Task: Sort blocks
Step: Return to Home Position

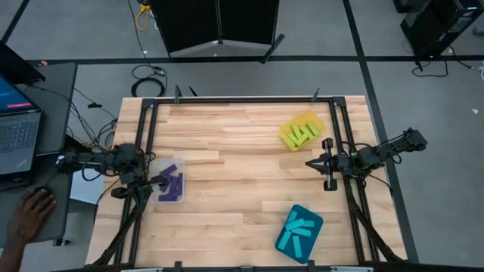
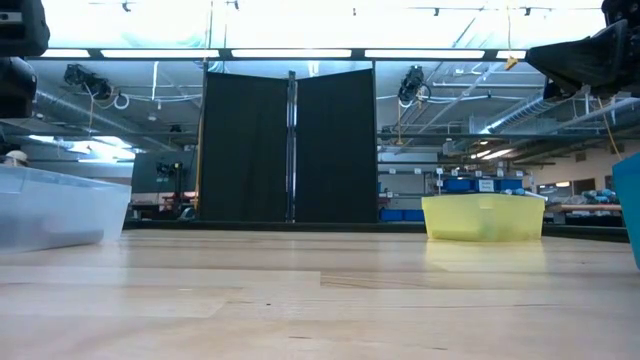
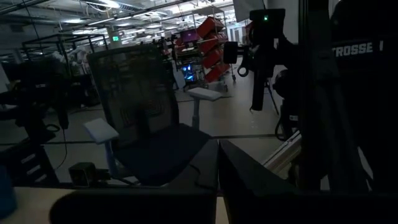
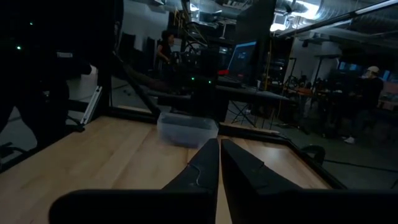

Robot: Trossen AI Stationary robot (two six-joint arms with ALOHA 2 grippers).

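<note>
The wooden surface [image 1: 227,151] carries three trays and is flanked by the two dark arms. The left arm [image 1: 98,160] is folded at its own edge, and the right arm [image 1: 386,147] is folded at the opposite edge. A laptop [image 1: 17,125] sits on a side desk behind the left arm, and a person's hand [image 1: 30,211] rests near it.

The teal tray [image 1: 316,221] lies off to one side of the right tool, towards the near edge. The yellow tray [image 1: 319,121] sits close on the tool's other side, towards the far edge. The clear tray [image 1: 171,198] lies right beside the left tool (from above the two seem to overlap).

The left tool [image 1: 160,183] has its fingers pressed together with nothing between them. Its wrist view shows them meeting in a thin line [image 3: 217,163] before an office chair [image 3: 140,106]. The right tool [image 1: 310,162] points inward over bare wood, also closed and empty [image 4: 219,152]. From it the clear tray [image 4: 186,130] shows straight ahead, far across the surface.

All the blocks are in trays. The purple blocks [image 1: 175,182] are in the clear tray just beside the left tool. The yellow-green blocks [image 1: 302,134] are in the yellow tray and the cyan blocks [image 1: 299,233] in the teal tray, both beside the right tool.
</note>
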